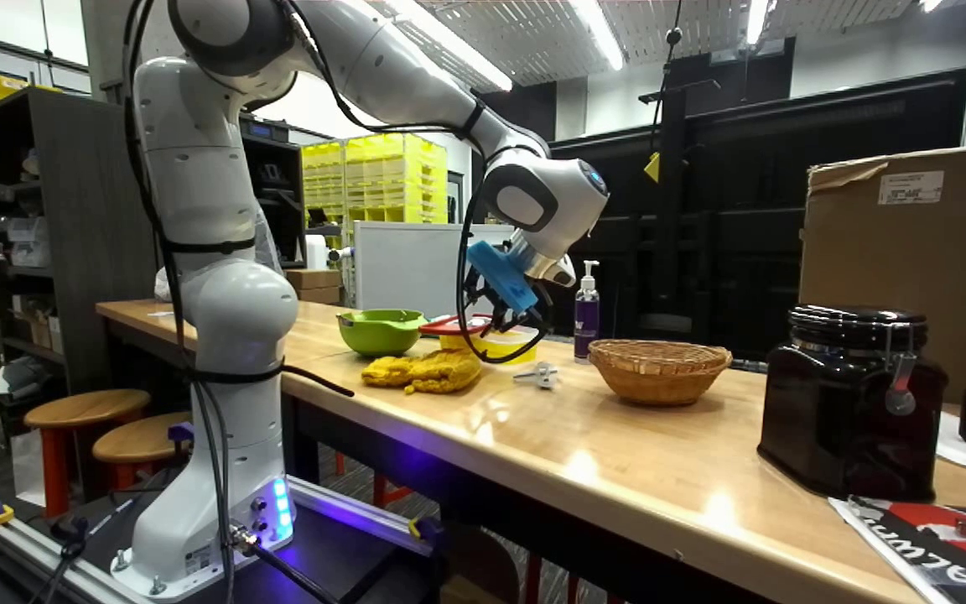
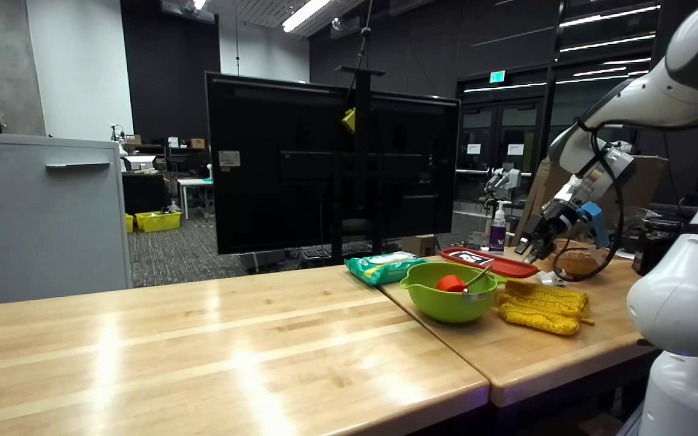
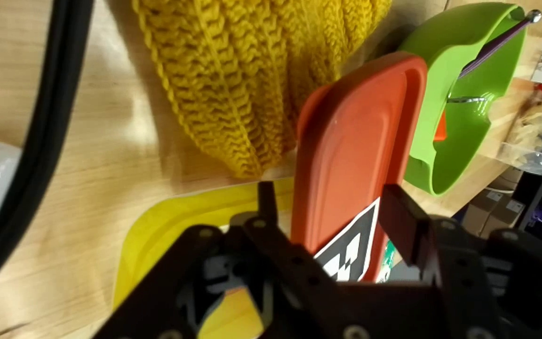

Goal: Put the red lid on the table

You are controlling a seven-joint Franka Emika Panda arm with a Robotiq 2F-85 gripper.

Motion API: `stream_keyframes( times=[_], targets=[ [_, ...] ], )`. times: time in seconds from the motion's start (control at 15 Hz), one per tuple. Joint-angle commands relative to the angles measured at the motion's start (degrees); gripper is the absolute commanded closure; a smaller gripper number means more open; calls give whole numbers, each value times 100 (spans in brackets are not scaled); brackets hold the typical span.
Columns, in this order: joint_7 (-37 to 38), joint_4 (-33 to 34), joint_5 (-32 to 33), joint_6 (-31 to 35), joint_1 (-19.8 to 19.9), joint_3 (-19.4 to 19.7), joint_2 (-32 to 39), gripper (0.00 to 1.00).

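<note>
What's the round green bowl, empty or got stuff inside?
Not empty: an exterior view shows a rounded red object and a slim handle in the bowl.

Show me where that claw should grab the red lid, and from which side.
Probably from above, pinching the red lid across its long edges: it is narrow that way, with a raised rim, and the open gripper appears to straddle it here.

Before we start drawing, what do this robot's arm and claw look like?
The glossy white arm has rounded joints, dark grey trim, black cables held by black straps, and glowing blue lights low down. The black two-fingered claw shows round bolt heads; a bright blue block sits beside it.
</note>
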State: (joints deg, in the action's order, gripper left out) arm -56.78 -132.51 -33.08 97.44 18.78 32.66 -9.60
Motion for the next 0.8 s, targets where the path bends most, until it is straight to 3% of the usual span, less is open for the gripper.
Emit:
stream_keyframes(
  times=[0.0, 0.07, 0.13, 0.73],
  targets=[
    [29, 78, 70, -179, 167, -106, -27, 9],
    [15, 66, 50, -212, 175, -96, -26, 2],
    [31, 48, 32, -265, 193, -86, -24, 0],
    [234, -347, -119, -464, 275, -174, -147, 0]
  ],
)
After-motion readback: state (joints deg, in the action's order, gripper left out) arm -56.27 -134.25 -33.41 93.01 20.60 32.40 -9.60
